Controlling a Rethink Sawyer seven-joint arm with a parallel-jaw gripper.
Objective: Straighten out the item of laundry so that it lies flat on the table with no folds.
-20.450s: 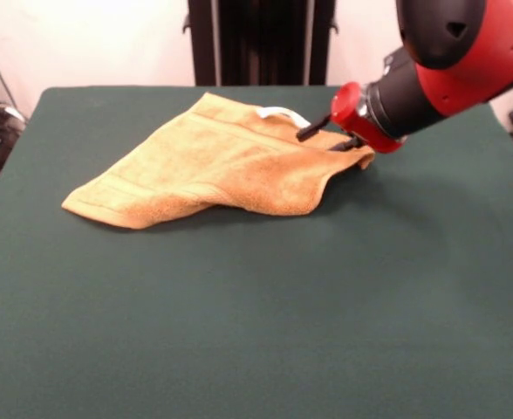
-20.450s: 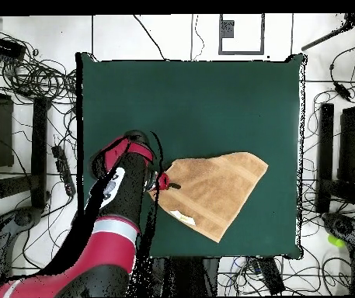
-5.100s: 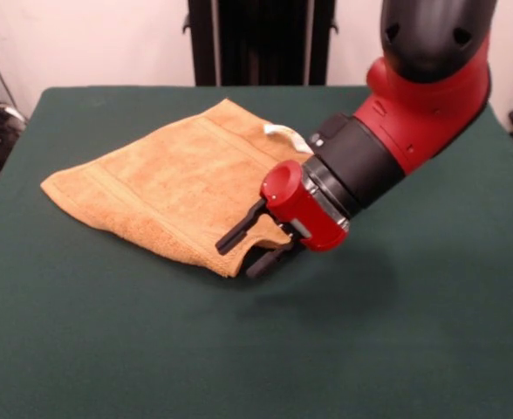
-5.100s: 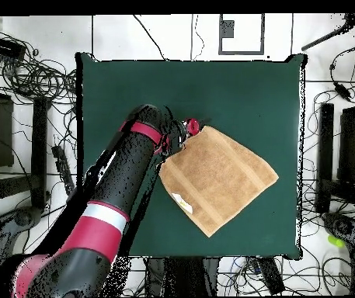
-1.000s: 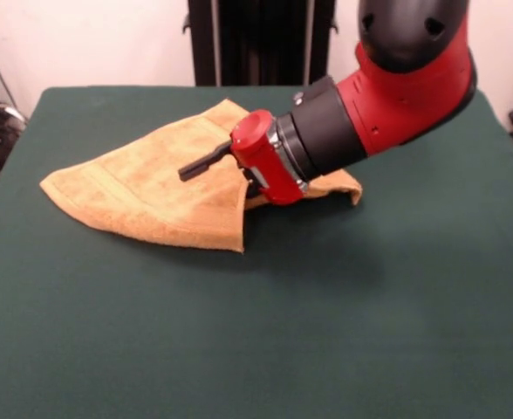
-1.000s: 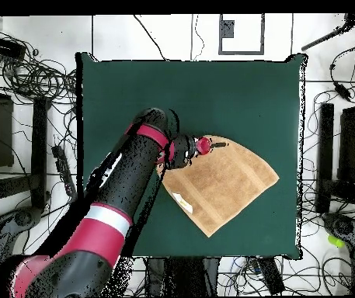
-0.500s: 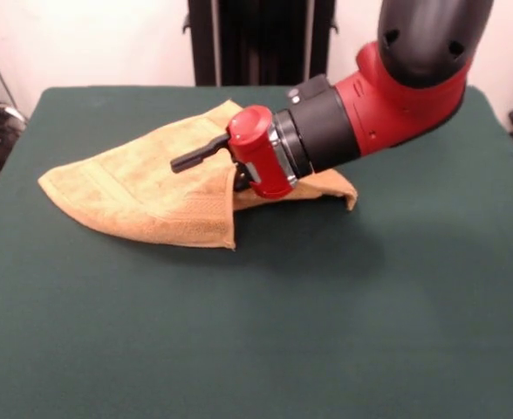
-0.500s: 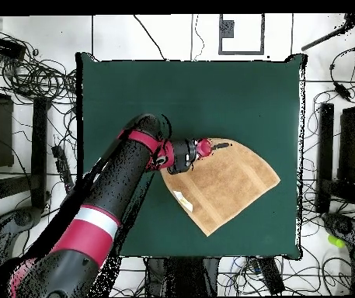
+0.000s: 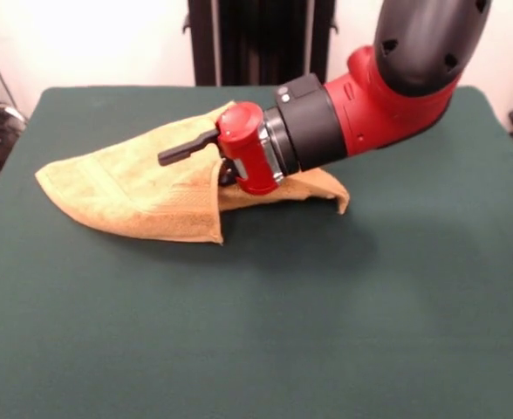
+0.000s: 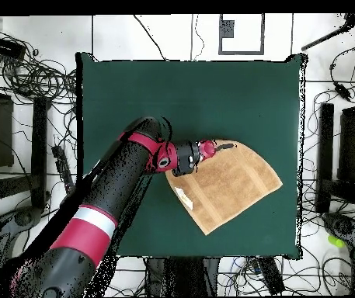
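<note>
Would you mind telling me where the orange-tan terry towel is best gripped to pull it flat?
Probably the folded-over corner of the orange-tan terry towel, the point nearest the camera in the front view. It stands slightly proud of the dark green cloth table, so a finger could slip under it from that bare side, then draw it outward. The gripper has one finger under the towel's raised edge, the other above it.

A desk (image 9: 344, 332) draped in plain dark green cloth fills the front view, its cover smooth and unmarked. Lying directly on it is one orange-tan terry towel (image 9: 121, 188), not flat: one corner is lifted off the cloth and turned over toward the towel's middle, leaving a raised fold along that side. The overhead view (image 10: 234, 182) places the towel on the half of the desk (image 10: 188, 93) nearer the robot's base, with a small white tag (image 10: 182, 195) at its edge.
</note>
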